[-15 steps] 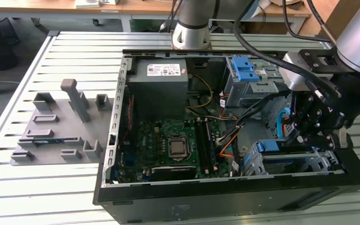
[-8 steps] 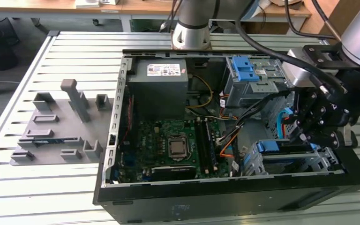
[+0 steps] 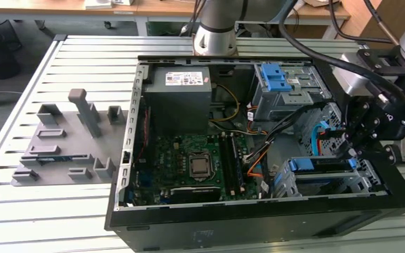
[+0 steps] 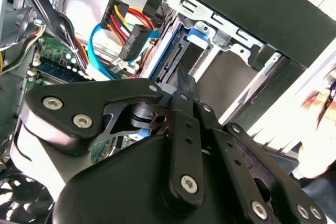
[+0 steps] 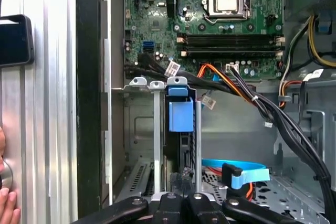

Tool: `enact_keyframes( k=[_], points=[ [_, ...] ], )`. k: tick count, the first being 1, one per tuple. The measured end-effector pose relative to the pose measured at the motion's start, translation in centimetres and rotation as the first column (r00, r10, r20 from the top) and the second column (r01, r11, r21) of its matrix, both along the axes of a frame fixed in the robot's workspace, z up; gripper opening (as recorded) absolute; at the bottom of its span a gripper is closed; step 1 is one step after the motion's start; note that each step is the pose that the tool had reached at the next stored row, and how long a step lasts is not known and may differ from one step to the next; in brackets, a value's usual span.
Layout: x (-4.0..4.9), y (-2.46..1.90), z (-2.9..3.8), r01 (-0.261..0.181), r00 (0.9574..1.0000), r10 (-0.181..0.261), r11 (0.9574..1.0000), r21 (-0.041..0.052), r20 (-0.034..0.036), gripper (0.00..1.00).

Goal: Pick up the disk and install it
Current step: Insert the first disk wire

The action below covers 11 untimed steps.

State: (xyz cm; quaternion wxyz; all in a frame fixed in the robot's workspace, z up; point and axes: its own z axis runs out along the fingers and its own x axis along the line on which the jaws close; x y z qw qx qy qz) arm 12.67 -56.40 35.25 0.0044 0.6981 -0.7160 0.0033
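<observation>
The disk [image 3: 320, 165] stands on edge in the lower drive cage of the open computer case [image 3: 259, 221], its blue carrier frame on top. The second wrist view has its edge [image 4: 165, 59] beside the cage wall. In the first wrist view its blue tab [image 5: 181, 116] lies between the cage rails. My gripper [image 3: 350, 150] hangs over the cage at the exterior view's right. Its fingers are shut together with the tips [image 4: 184, 80] right at the disk's end. Whether they touch it I cannot tell. In the first wrist view the gripper [image 5: 181, 177] sits just above the slot.
The case holds a grey power-supply box [image 3: 177, 100], a green motherboard [image 3: 188, 163], an upper bay with blue latches [image 3: 280, 79] and loose cables, among them a blue cable [image 5: 236, 171]. A grey fixture [image 3: 69, 142] lies on the slatted table. A person's hand [image 5: 6, 203] rests outside the case.
</observation>
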Motion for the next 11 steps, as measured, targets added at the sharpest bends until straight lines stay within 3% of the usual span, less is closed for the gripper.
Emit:
enact_keyframes(
  k=[11],
  points=[
    [0.16,0.33,1.14,0.000,1.0000,0.000,1.0000,0.0002,0.0000,0.11]
  ],
)
